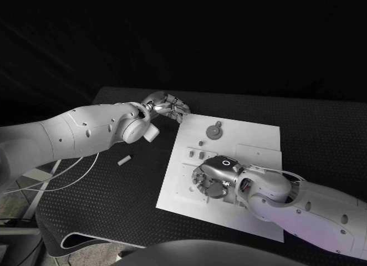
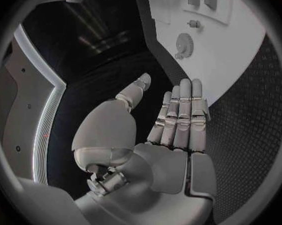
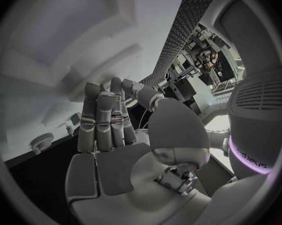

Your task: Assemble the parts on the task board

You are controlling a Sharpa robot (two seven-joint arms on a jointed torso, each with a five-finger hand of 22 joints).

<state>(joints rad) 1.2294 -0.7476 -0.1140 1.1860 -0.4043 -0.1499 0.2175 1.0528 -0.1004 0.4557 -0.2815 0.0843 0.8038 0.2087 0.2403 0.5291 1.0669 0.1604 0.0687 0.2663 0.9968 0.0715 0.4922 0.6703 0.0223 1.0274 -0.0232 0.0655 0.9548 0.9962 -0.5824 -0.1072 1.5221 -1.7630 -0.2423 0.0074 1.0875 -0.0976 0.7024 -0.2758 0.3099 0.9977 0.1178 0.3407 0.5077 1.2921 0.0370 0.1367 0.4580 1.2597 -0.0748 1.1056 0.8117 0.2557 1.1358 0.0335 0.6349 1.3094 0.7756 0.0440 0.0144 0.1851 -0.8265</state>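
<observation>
hovering low over the near half of the task board point(image 1: 255, 138), the right hand point(image 1: 215, 177) with fingers point(image 3: 106, 120) curled, side by side and grasping nothing, so probably lining up a pick; easing down slow and square onto one small part beats raking across the recesses. sitting untouched further back, the gear-like part point(image 1: 212, 132), with smaller parts point(image 1: 201, 143) just beside it. waiting past the board's far corner over the black table point(image 1: 103, 205), the left hand point(image 1: 169, 107), partly curled, released and holding nothing.
</observation>
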